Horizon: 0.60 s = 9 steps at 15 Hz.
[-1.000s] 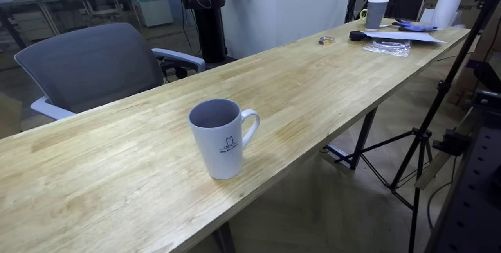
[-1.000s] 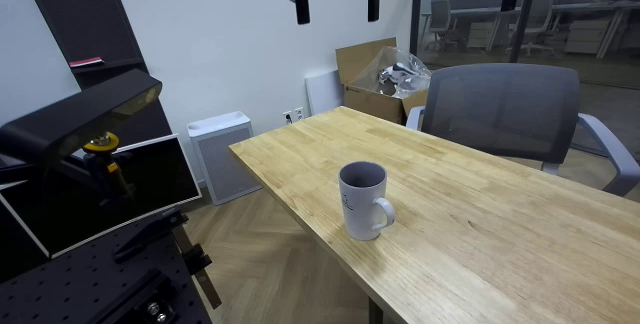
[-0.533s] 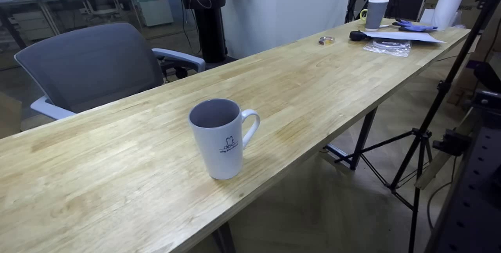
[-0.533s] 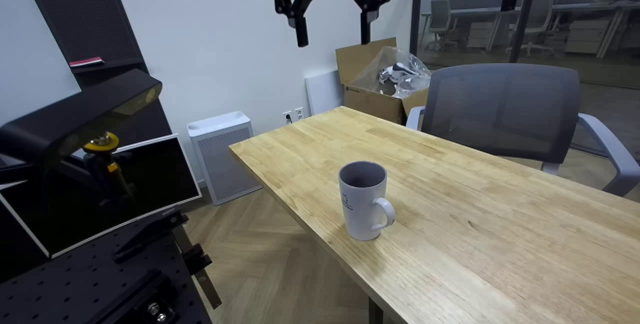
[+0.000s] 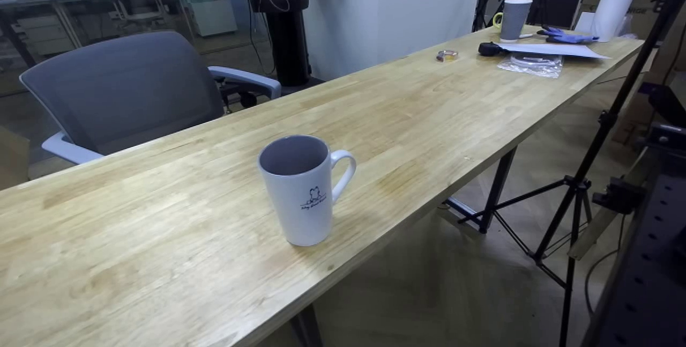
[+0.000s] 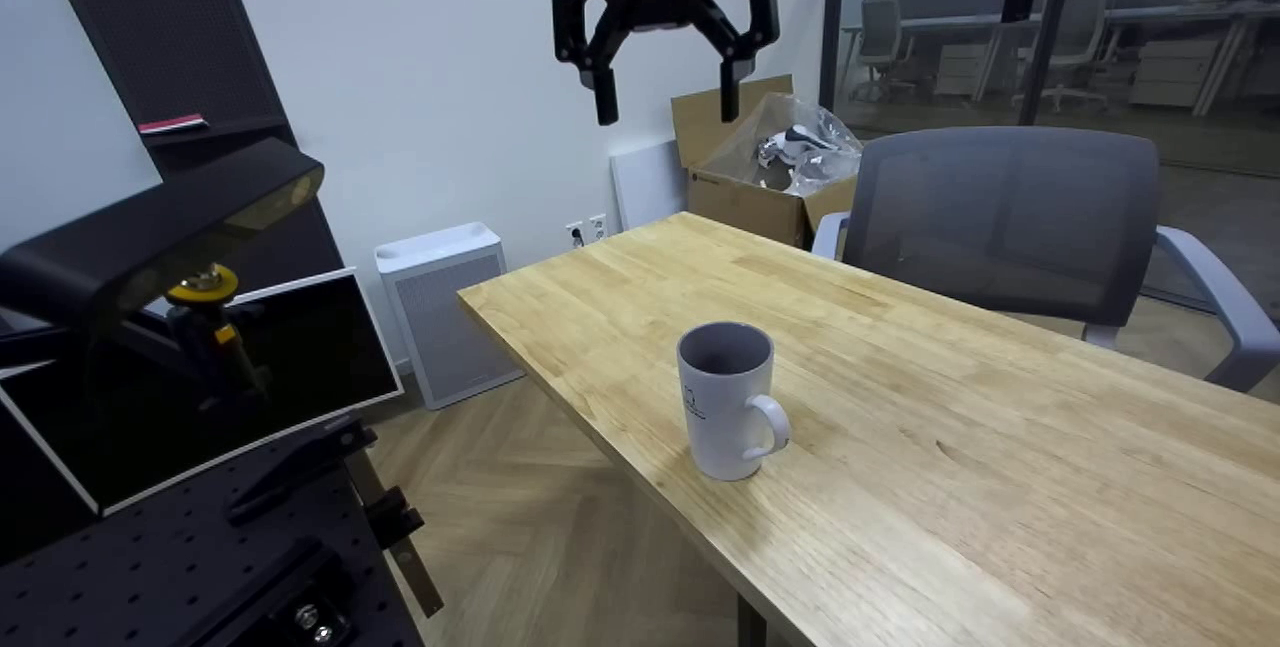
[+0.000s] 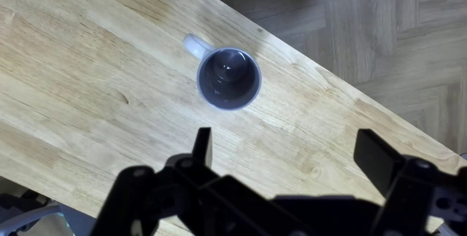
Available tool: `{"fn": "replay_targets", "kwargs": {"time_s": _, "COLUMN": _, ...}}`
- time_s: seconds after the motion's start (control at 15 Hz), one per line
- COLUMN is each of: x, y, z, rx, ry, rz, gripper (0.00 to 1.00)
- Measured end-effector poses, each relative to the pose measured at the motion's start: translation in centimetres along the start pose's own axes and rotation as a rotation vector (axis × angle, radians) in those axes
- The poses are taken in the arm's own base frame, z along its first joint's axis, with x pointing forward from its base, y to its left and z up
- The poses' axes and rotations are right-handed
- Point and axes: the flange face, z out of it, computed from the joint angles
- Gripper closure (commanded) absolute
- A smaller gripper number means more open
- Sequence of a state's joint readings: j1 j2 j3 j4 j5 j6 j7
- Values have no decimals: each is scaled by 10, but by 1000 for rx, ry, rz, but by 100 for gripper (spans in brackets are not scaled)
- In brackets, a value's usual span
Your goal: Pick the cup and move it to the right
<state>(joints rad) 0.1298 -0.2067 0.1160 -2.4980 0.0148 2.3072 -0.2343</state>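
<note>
Gripper spread wide, empty, and it should centre over the mug near the table edge opposite the chair!

A: Got the gripper?
B: Yep. Up high, pointing down, with fingers spread wide, well apart from the mug.
A: And for the mug?
B: Upright on the table, near its edge, with handle to the lower right. White outside, grey inside.
A: Around that?
B: Seeing a grey chair and an open box beyond the table; at left, a camera partly in front of a screen.
</note>
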Motion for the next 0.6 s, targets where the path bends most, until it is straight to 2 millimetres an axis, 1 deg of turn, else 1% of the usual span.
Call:
{"fn": "replay_targets", "kwargs": {"time_s": 0.4, "x": 0, "y": 0, "z": 0, "rx": 0, "ry": -1, "rz": -1, "gripper": 0}}
{"fn": "replay_targets", "kwargs": {"time_s": 0.6, "x": -3, "y": -2, "z": 10, "rx": 7, "ry": -23, "rz": -6, "gripper": 0}}
